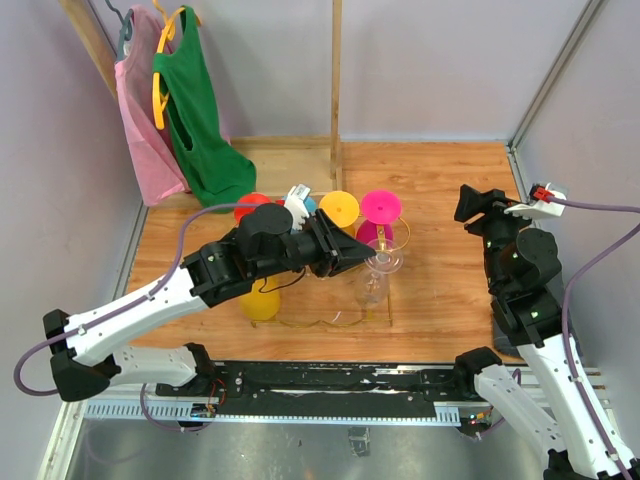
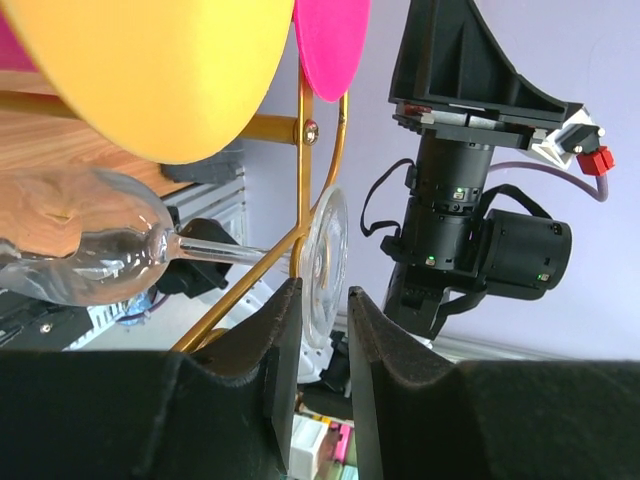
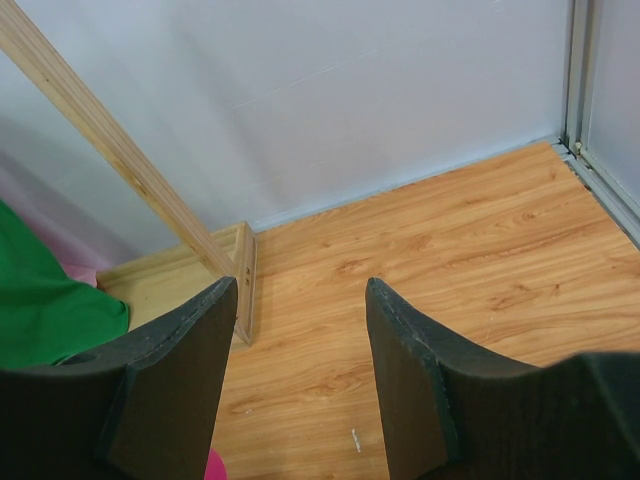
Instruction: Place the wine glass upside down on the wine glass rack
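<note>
- My left gripper (image 2: 322,292): the 2 fingers stand slightly parted, with a narrow gap between them.
- The lower rim of the wine glass (image 2: 90,245) foot sits in that gap. I cannot tell whether either pad touches it.
- Wine glass position: clear, at the right end of the wine glass rack (image 2: 303,150). The stem crosses the gold wire frame, with the foot on my side of the wire and the bowl on the far side.
- Top view: the foot shows as a clear disc at frame level, with the bowl lower and nearer the arm bases, so the glass reads as inverted.
- My left arm reaches across the rack from the left, its fingers at the foot of the glass.
- Other glasses on the rack: a yellow foot (image 2: 150,70) and a pink foot (image 2: 330,40) hang close above the clear bowl in the left wrist view. Red and blue ones sit further left in the top view.
- My right gripper (image 3: 300,285): fingers partly open, nothing between them. It is raised over bare wooden table (image 3: 450,260), well apart from the rack.
- Background: a green garment (image 1: 200,130) and a pink garment (image 1: 140,120) hang at the back left, beside a wooden post (image 1: 336,80).
</note>
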Robot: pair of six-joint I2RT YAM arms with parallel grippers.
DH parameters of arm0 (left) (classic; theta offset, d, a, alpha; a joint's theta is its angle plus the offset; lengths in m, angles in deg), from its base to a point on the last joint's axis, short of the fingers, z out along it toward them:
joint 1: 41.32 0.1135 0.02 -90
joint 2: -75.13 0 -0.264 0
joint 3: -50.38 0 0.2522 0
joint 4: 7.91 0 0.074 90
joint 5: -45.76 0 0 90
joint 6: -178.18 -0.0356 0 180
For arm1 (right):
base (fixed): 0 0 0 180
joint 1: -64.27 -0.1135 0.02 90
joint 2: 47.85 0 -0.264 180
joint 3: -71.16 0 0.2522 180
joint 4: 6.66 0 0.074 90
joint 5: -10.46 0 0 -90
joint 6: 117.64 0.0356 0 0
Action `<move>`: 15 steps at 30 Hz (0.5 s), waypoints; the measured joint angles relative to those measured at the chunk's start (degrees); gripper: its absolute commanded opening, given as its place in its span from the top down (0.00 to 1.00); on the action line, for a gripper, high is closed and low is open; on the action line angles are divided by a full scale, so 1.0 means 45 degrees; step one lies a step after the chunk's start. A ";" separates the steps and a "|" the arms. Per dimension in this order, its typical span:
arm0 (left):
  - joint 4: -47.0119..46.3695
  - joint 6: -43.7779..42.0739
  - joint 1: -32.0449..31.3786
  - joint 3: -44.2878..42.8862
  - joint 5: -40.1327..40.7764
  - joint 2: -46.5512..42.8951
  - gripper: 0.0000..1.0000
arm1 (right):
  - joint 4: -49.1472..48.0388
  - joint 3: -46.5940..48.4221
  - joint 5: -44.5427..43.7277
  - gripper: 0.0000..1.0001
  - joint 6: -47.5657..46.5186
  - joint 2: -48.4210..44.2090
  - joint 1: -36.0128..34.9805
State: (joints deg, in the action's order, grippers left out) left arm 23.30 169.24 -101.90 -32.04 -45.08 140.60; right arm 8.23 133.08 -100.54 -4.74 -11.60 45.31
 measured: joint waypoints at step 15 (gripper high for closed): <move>0.0520 -0.0549 0.0000 0.0000 0.0549 -0.1341 0.72 | -0.0005 -0.0053 -0.0010 0.38 0.0019 -0.0117 0.0000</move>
State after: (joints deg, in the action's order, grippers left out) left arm 25.64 166.77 -101.90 -32.04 -42.61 134.57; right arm 8.21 132.84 -100.58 -4.65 -12.12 45.31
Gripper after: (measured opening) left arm 0.287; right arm 0.587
